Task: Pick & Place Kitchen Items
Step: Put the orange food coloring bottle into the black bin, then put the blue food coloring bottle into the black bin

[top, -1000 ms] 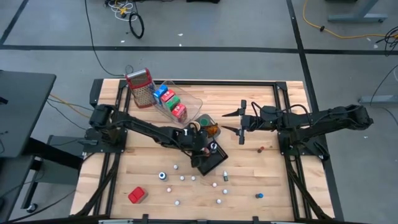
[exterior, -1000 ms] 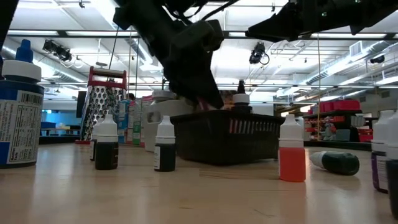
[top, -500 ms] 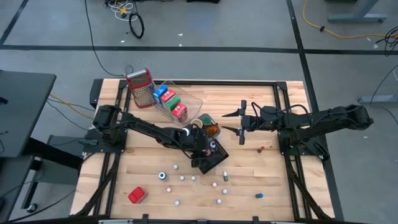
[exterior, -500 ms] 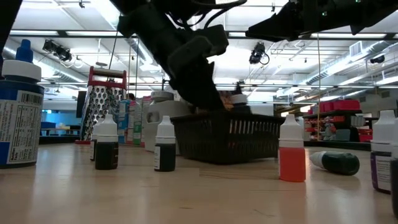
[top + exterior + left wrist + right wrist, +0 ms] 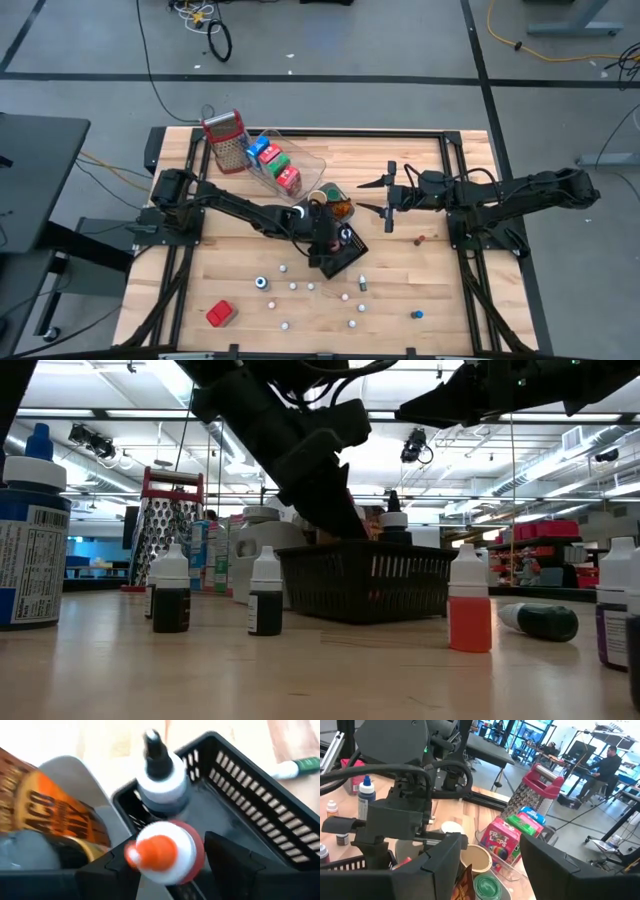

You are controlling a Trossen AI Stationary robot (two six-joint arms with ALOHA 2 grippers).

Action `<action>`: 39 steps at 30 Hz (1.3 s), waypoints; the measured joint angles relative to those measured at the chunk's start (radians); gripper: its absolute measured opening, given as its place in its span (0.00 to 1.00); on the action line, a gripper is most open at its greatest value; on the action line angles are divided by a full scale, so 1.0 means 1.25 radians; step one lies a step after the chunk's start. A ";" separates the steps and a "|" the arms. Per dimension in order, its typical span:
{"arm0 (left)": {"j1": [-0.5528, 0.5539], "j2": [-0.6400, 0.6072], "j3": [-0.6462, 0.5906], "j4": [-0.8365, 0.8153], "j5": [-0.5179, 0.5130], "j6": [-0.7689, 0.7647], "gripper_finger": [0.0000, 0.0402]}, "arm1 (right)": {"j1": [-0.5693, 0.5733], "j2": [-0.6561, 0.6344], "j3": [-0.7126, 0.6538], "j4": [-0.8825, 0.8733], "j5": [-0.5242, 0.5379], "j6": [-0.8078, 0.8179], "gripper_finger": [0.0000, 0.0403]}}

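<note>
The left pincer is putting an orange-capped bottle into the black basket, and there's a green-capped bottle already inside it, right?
Not quite. The bottle already inside the black basket has a black cap, not green; the left wrist view shows it. The rest holds: the left pincer is over the basket with the orange-capped bottle between its fingers.

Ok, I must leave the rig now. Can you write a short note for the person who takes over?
Left gripper: at the black basket, with an orange-capped bottle right at it; whether it is gripped is unclear.
Right gripper: open, empty, hovering right of the table's middle.
Done: a black-capped bottle stands in the basket; cartons lie in the clear tray.
Left: small bottles and a red carton are loose on the table.
</note>
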 joint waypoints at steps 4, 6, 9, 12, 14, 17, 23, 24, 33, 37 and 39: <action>0.000 0.000 0.000 0.016 -0.012 0.021 0.59 | 0.000 0.000 0.000 0.000 0.000 0.014 0.53; 0.000 0.000 0.000 0.030 -0.012 0.026 0.61 | 0.000 0.000 0.000 0.000 0.000 0.014 0.53; -0.003 -0.003 0.000 0.030 -0.011 0.010 0.63 | 0.000 0.000 0.000 0.000 0.000 0.014 0.53; -0.007 -0.014 0.000 0.030 -0.004 -0.006 0.64 | 0.000 0.000 0.000 0.000 0.000 0.017 0.53; -0.009 -0.026 0.000 0.028 0.008 -0.007 0.64 | 0.000 0.000 0.000 0.000 0.000 0.021 0.53; -0.010 -0.050 0.000 0.027 0.016 -0.008 0.64 | 0.000 0.000 -0.001 0.004 0.000 0.034 0.53; -0.012 -0.127 0.001 -0.013 0.014 -0.023 0.64 | 0.000 0.000 -0.001 0.035 0.000 0.043 0.53; -0.014 -0.145 0.000 -0.033 0.013 -0.031 0.64 | 0.000 0.000 -0.001 0.045 0.002 0.051 0.53; -0.076 -0.295 0.001 -0.201 0.010 -0.105 0.64 | 0.000 0.000 -0.001 0.070 0.006 0.110 0.53; -0.125 -0.350 0.001 -0.259 0.001 -0.125 0.64 | 0.000 0.000 -0.001 0.064 0.006 0.110 0.53; -0.152 -0.370 0.001 -0.282 -0.007 -0.135 0.64 | 0.000 0.000 -0.001 0.065 0.006 0.109 0.53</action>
